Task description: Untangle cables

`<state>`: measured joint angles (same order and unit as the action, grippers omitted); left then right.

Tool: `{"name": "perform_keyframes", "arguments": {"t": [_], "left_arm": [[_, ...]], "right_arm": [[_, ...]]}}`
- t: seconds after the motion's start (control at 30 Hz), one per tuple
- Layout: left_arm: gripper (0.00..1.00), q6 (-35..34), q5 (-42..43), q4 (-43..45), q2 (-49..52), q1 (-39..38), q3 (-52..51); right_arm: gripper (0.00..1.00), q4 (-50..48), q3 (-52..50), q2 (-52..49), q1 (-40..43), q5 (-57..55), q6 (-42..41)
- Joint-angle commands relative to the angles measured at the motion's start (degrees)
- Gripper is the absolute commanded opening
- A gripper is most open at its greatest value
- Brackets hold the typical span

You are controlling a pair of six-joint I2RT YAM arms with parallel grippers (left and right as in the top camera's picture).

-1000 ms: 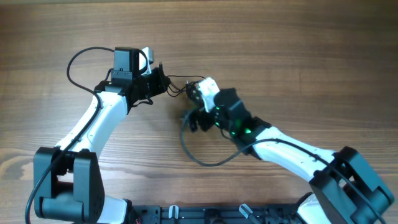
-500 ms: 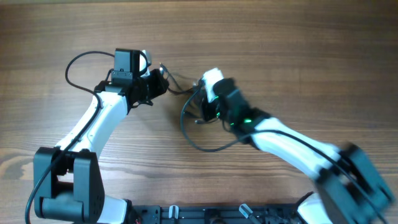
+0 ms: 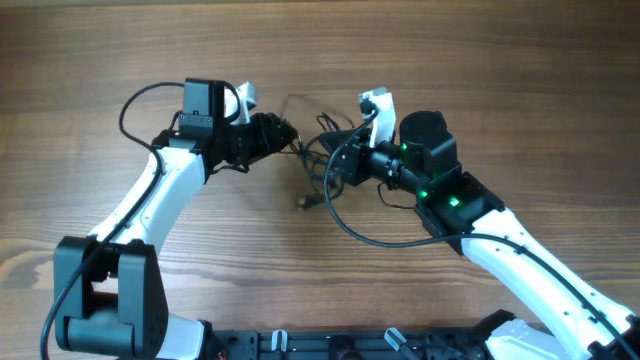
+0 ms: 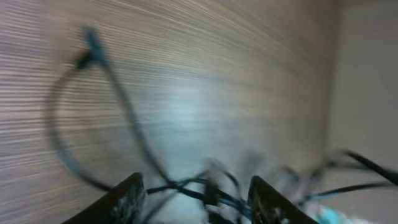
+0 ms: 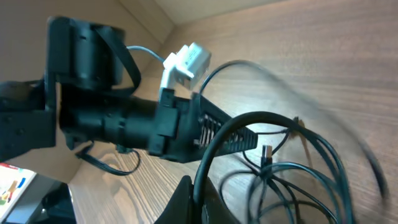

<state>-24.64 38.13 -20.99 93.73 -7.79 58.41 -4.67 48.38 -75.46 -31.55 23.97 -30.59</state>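
The cables (image 3: pixel 318 150) are thin black cords bunched above the wooden table between my two grippers, with a long loop (image 3: pixel 352 230) trailing toward the front. A metallic plug tip (image 3: pixel 305 203) is just in front of the bunch. My left gripper (image 3: pixel 285 135) is at the left edge of the tangle. In the left wrist view its fingers (image 4: pixel 127 200) stand apart, and blurred cords (image 4: pixel 205 186) cross between them unpinched. My right gripper (image 5: pixel 200 194) is shut on one black cord (image 5: pixel 249 121) that arches up from it. Another plug tip (image 5: pixel 267 151) hangs among the loops.
The left arm's own thick wire (image 3: pixel 135 100) loops out at the back left. The arm bases and a black rail (image 3: pixel 330 345) line the front edge. The left arm's gripper body (image 5: pixel 124 118) fills the upper left of the right wrist view.
My right gripper shut on a cord and moved up, stretching the tangle out. My left gripper's jaws went from shut to apart and shifted slightly right.
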Motion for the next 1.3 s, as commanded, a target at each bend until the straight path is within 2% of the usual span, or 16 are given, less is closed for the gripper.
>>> {"name": "perform_keyframes", "arguments": {"t": [0.0,0.07,0.13,0.27,0.4,0.5,0.63,0.8,0.9,0.97,1.0,1.03,1.07,1.1,1.13,1.27], "left_arm": [[0.75,-0.7,12.5,0.2,-0.9,-0.2,-0.3],[0.77,-4.4,12.4,0.2,-0.9,-0.7,-0.3],[0.76,-4.4,12.4,0.2,-0.9,-2.3,-0.3],[0.66,-5.2,7.0,-0.1,-0.9,-7.1,-0.3],[0.31,-7.6,-5.7,-3.3,-0.7,-12.9,-0.3],[0.04,-7.4,-15.6,-9.9,-0.7,-12.6,-0.3],[0.04,-7.1,-26.2,-17.7,-0.7,-4.1,-0.3],[0.05,-7.2,-23.5,-17.4,-0.7,12.1,-0.3],[0.26,-7.1,-12.3,-14.2,-0.7,17.9,-0.3],[0.56,-7.1,-7.6,-11.4,-0.7,18.0,-0.3],[0.70,-7.1,-6.8,-10.9,-0.7,17.4,-0.3],[0.80,-7.1,-6.1,-10.8,-0.7,16.5,-0.3],[0.89,-7.1,-5.7,-11.0,-0.7,15.4,-0.3],[0.96,-7.1,-5.7,-11.2,-0.7,14.3,-0.3],[1.00,-7.1,-5.7,-11.2,-0.7,12.8,-0.3],[1.00,-7.1,-5.8,-9.6,-0.7,7.4,-0.3]], "right_arm": [[0.04,-0.2,0.8,-1.2,0.1,0.5,0.9],[0.05,-0.3,0.8,-1.2,0.1,0.3,0.9],[0.05,-0.4,0.8,-1.2,0.1,-0.1,0.9],[0.05,-0.4,0.8,-1.2,0.1,-0.3,0.6],[0.05,-0.4,0.8,-1.2,0.6,-1.0,0.9],[0.05,-0.4,0.8,0.1,3.7,0.6,0.7],[0.04,1.0,0.8,6.7,13.0,0.9,0.8],[0.08,11.4,0.8,12.3,23.7,1.0,-2.7],[0.15,17.5,0.8,10.0,21.4,9.5,-1.5],[0.18,18.1,0.8,5.4,15.2,19.0,14.6],[0.31,19.1,0.8,3.6,13.3,18.6,20.9],[0.49,21.2,0.8,0.2,10.8,13.4,28.2],[0.54,21.8,0.8,-2.7,9.6,6.7,26.2],[0.76,21.8,0.8,-5.4,9.1,2.2,20.6],[1.00,21.6,0.8,-7.0,9.1,1.3,17.3],[1.00,19.6,1.2,-6.6,10.7,3.3,9.3]]}}
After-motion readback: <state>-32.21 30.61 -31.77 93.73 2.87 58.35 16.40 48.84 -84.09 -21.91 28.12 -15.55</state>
